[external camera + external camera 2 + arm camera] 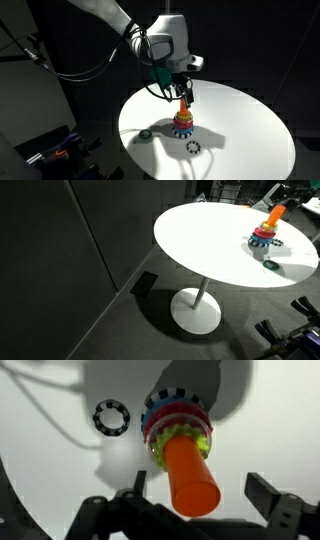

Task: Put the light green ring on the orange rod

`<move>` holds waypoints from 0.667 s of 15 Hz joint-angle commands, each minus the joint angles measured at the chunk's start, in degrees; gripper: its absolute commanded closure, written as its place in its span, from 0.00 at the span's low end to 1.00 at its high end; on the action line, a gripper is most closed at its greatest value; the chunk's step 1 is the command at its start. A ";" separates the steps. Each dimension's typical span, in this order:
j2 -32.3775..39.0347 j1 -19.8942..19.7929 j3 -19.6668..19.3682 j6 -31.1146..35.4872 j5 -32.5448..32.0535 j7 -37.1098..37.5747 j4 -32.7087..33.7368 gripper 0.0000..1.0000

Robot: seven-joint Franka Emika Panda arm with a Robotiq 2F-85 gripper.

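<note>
gripper (200,490): jaws spread, nothing held, one finger on each side of the orange rod (190,475) near its tip.
light green ring (160,453): already down on the rod, sitting on the lower rings (178,418) at its foot.
risk: a sideways pull-out would likely clip the rod with a finger and tip or drag its base. straight up looks safest.
risk 2: toothed ring (111,417) lies beside the base and could get nudged if the base slides.
hidden: the rod covers the ring's near arc, so full seating is unclear. ring small but visible in both exterior views.

The rod (190,475) stands on the table (250,120), a loose ring (98,418) lying beside it
</note>
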 commanded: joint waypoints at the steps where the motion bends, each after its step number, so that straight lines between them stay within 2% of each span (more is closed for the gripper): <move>1: -0.43 -0.48 0.42 -1.81 -0.09 -1.01 0.38 0.00; 10: -3.69 -0.61 2.25 -14.04 0.42 -7.82 -0.66 0.00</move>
